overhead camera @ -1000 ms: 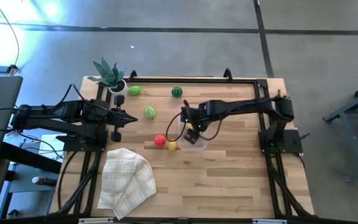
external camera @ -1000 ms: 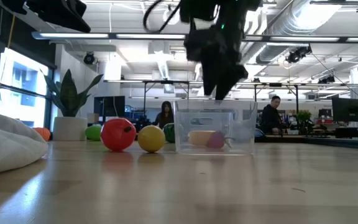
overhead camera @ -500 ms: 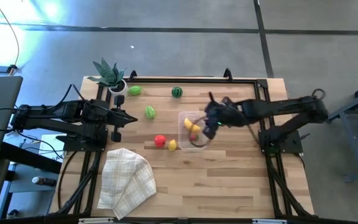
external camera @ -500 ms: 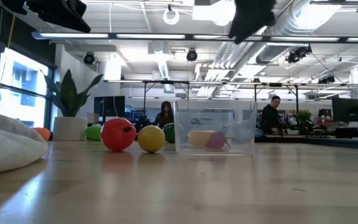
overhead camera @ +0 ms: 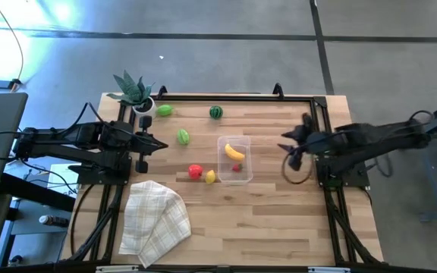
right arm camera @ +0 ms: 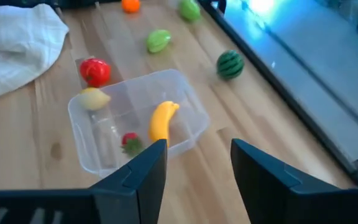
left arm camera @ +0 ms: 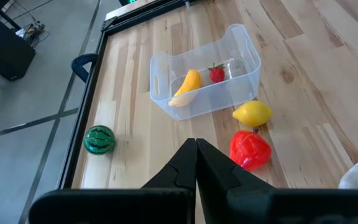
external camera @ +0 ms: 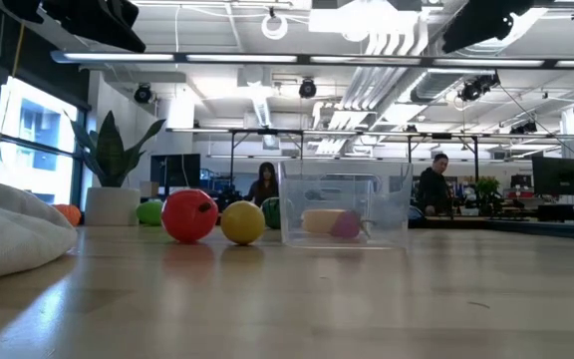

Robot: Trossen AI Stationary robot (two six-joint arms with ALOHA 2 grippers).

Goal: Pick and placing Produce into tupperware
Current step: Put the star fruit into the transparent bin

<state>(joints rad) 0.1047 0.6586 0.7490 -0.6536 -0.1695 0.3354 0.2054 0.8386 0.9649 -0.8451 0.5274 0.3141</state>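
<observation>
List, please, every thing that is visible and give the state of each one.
tupperware: upright, no lid, holding two pieces
banana: inside the tupperware
strawberry: inside the tupperware
lemon: on the table, beside the tupperware
red pepper: on the table
watermelon: on the table
cloth: crumpled
left gripper: shut, empty
right gripper: open, empty

On the wooden table (overhead camera: 279,220), the clear tupperware (overhead camera: 236,159) holds a banana (overhead camera: 234,152) and a small red piece (overhead camera: 237,167), with a lemon (overhead camera: 210,177) and red pepper (overhead camera: 195,171) beside it, the right gripper (overhead camera: 289,146) well apart.
</observation>
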